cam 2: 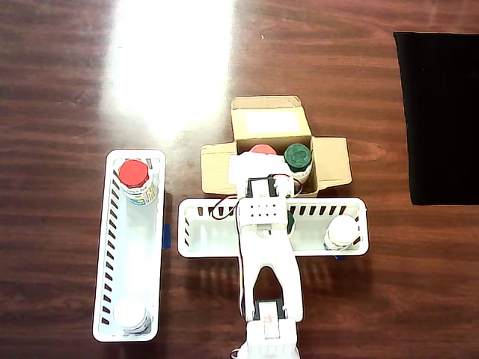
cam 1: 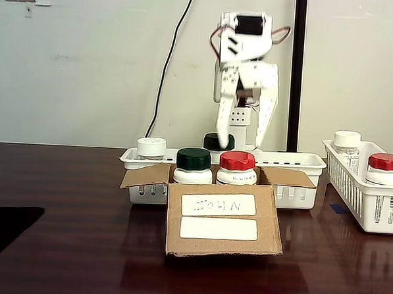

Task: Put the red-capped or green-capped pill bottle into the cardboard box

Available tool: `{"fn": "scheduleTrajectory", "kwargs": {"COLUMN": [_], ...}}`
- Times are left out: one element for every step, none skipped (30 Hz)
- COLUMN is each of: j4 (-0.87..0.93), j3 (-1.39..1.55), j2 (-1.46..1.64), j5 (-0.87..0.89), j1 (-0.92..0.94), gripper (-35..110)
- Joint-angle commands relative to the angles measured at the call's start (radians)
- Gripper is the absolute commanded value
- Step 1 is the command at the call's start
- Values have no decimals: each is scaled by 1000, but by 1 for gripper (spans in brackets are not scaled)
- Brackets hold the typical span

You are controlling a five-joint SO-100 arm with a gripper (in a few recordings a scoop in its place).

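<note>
Brown corrugated card makes up the cardboard box (cam 1: 220, 224), which stands open on the dark wooden table (cam 1: 59, 245) with its flaps spread and two white labels on its front, the upper one handwritten. Inside it, side by side, stand the red-capped pill bottle (cam 1: 237, 167) and a green-capped bottle (cam 1: 193, 165); in the overhead view the red cap (cam 2: 262, 150) is partly hidden under the arm, with the green cap (cam 2: 298, 156) at its 3 o'clock. The white gripper (cam 1: 243, 141) hangs above and behind the box, its two fingers spread apart and holding nothing, over the white slotted basket (cam 1: 294, 166) that lies just behind the box. That basket holds a white-capped bottle (cam 1: 151, 147) and another dark-capped bottle (cam 1: 218, 142) under the gripper. In the overhead view, at the box's 8 o'clock, a second, long basket (cam 2: 105, 247) holds a second red-capped bottle (cam 2: 135, 179) at its far end and a white-capped one (cam 2: 133, 315) at its near end. A black mat (cam 2: 441, 112) lies at the box's 2 o'clock, well apart.
</note>
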Motion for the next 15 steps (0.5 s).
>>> {"fn": "scheduleTrajectory", "kwargs": {"j4": [120, 130, 144, 144, 130, 103, 66, 12, -40, -80, -109, -135, -172, -218, -255], "j3": [-20, 0, 18, 54, 104, 170, 253, 351, 445, 526, 595, 663, 738, 821, 900], "j2": [242, 267, 288, 321, 359, 410, 471, 540, 604, 661, 712, 762, 819, 884, 954], "j5": [25, 21, 20, 20, 25, 32, 44, 55, 60, 64, 61, 52, 37, 21, 12], "j1": [15, 14, 15, 20, 28, 38, 49, 60, 69, 78, 83, 83, 81, 77, 71], "gripper": [-2, -6, -5, -3, -1, 1, 2, 2, 1, 1, 1, 1, 1, 1, 1]}}
